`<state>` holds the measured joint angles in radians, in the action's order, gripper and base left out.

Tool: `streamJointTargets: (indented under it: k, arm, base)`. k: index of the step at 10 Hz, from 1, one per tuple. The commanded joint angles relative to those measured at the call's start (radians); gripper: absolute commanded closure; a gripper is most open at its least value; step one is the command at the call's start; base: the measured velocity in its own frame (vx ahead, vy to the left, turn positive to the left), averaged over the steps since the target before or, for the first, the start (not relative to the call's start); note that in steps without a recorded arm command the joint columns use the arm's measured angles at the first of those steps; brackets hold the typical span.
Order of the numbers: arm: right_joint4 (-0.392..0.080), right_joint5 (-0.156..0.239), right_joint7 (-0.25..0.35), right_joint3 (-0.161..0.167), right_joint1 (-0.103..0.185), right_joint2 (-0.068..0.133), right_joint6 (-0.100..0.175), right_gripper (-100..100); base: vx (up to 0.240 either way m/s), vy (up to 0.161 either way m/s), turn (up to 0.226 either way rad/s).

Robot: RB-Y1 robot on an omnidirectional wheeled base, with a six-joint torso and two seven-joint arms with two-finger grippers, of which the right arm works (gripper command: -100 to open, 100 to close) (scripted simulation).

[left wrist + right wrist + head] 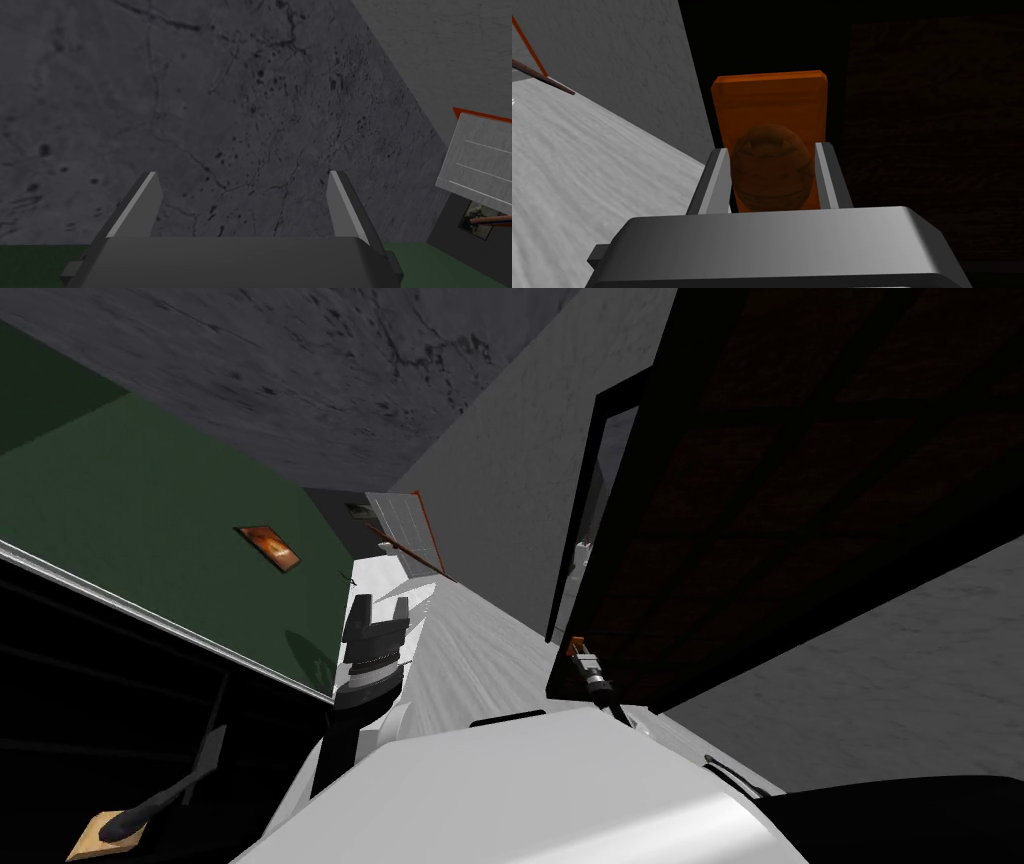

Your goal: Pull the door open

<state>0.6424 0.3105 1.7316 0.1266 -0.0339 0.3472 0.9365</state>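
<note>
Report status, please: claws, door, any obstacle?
Right claw shut on brown knob. Left claw open, raised, idle. Dark door: no obstacle seen.

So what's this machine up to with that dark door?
The robot's right pincer is shut on the round brown knob, which sits on an orange plate at the edge of the dark brown door, set to pull it open. Its left pincer is raised, open and holding nothing.

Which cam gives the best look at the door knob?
Right wrist view: the brown knob sits large on its orange plate, gripped by the right end effector. Head view shows it tiny at the edge of the dark door. Left wrist view faces away from it.
</note>
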Motion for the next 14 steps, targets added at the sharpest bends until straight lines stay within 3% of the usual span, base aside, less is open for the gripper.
streamJointTargets:
  k: [1, 3, 4, 11, 12, 13, 14]
  arm:
    - [0.016, -0.016, 0.027, 0.023, -0.017, 0.019, 0.014, 100]
    - [0.021, -0.027, 0.046, 0.04, -0.026, 0.03, 0.025, 100]
    - [0.022, -0.023, 0.038, 0.033, -0.023, 0.029, 0.019, 100]
    - [0.015, -0.08, 0.135, 0.11, -0.089, 0.097, 0.135, 100]
    - [0.014, -0.085, 0.143, 0.116, -0.094, 0.103, 0.145, 100]
    - [0.001, -0.082, 0.137, 0.114, -0.084, 0.096, 0.142, 100]
    - [-0.007, -0.088, 0.147, 0.121, -0.091, 0.102, 0.159, 100]
  base:
    - [-0.22, -0.04, 0.082]
    - [-0.233, -0.004, 0.046]
    - [-0.099, -0.007, 0.005]
    - [-0.19, -0.056, 0.096]
    - [-0.178, -0.053, 0.062]
    - [-0.079, -0.021, 0.015]
    - [-0.11, -0.033, 0.121]
